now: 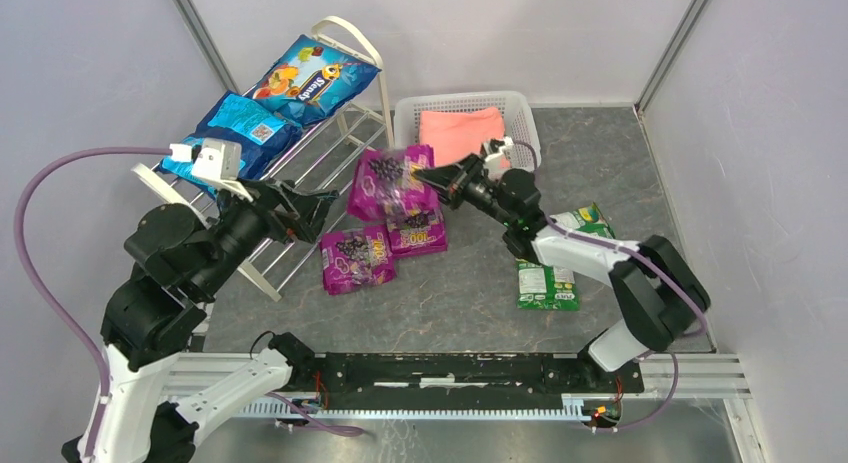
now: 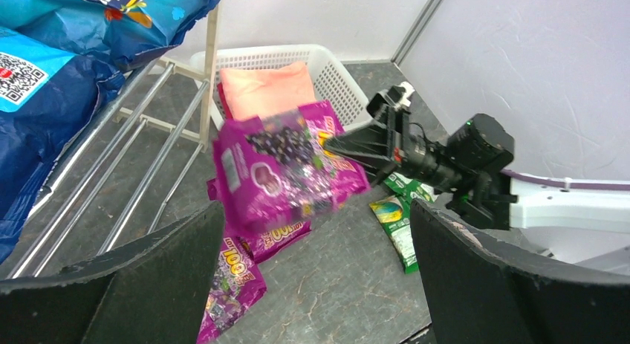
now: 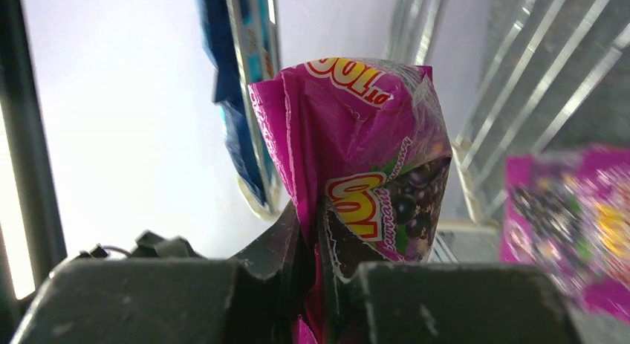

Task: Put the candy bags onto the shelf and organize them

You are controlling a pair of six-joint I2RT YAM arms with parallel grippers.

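Right wrist: my right gripper (image 3: 319, 236) clamps the purple bag (image 3: 356, 151) by its edge; I'd carry it level onto the shelf (image 1: 322, 151), left gripper (image 2: 316, 214) spread, empty.

lifted purple bag (image 2: 286, 169): sharp in right wrist view, print readable | second purple bag (image 3: 572, 218): blurred, cut by right edge | green-and-white bags (image 1: 548, 288): partly under right arm (image 1: 578, 253) | blue bag (image 2: 37, 99): cropped at left edge
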